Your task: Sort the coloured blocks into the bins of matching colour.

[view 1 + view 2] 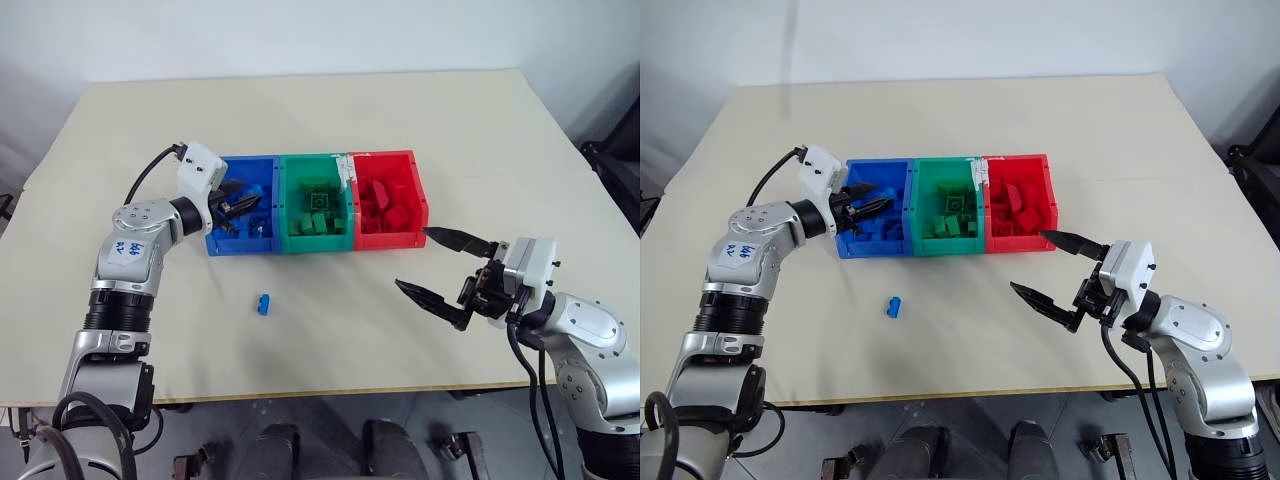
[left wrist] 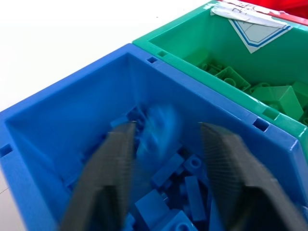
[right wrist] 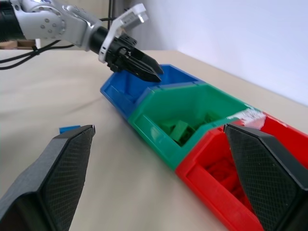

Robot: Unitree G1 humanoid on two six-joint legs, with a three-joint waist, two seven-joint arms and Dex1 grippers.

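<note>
While the left gripper point(image 2: 166, 159) hangs parted over the blue bin point(image 1: 262, 165), a blurred blue block point(image 2: 159, 126) between its fingers, withdrawal should wait until the block drops clear.

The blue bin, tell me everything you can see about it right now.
The blue bin is a rectangular open-top box of glossy plastic, the leftmost of three joined in a row, its side against the green bin. It sits upright on the pale table and holds a pile of blue blocks. The left gripper hangs over its opening, fingers apart, a blurred blue block between them.
</note>
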